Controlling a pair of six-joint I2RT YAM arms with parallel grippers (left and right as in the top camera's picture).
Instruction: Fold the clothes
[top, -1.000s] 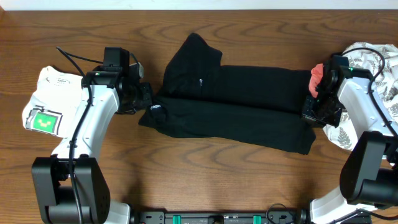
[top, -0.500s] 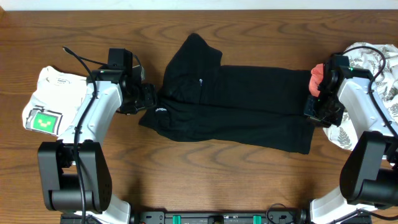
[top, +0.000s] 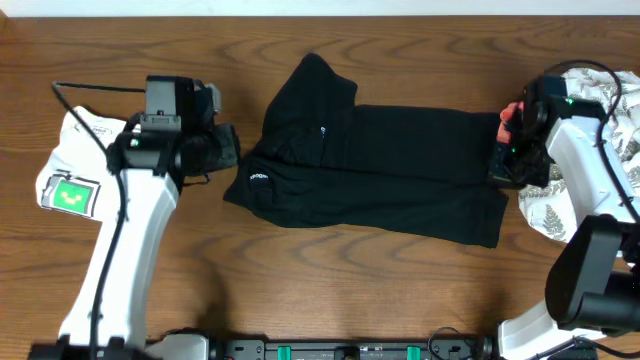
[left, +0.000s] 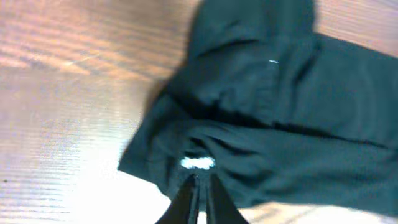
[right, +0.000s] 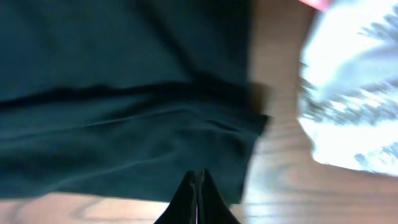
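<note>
One of the clothes, a long black garment (top: 380, 170), lies spread across the middle of the table, with a flap folded up at its far left. A small white logo (top: 258, 178) shows near its left edge. My left gripper (top: 228, 150) hovers shut just left of that edge. In the left wrist view its narrow tips (left: 200, 180) point at the logo (left: 198, 163) on the dark cloth (left: 298, 124). My right gripper (top: 503, 165) is shut at the garment's right end. In the right wrist view (right: 198, 174) it sits over the near hem (right: 124, 93). No fabric shows between either pair of jaws.
A white garment with a green patch (top: 70, 170) lies at the left under the left arm. A white leaf-patterned cloth (top: 600, 150) is piled at the right edge, with a red piece (top: 512, 118) beside it. Bare wooden table (top: 330, 290) runs along the front.
The left arm has risen higher at the garment's edge. The right gripper has shifted slightly toward the far side. The garment lies as before.
</note>
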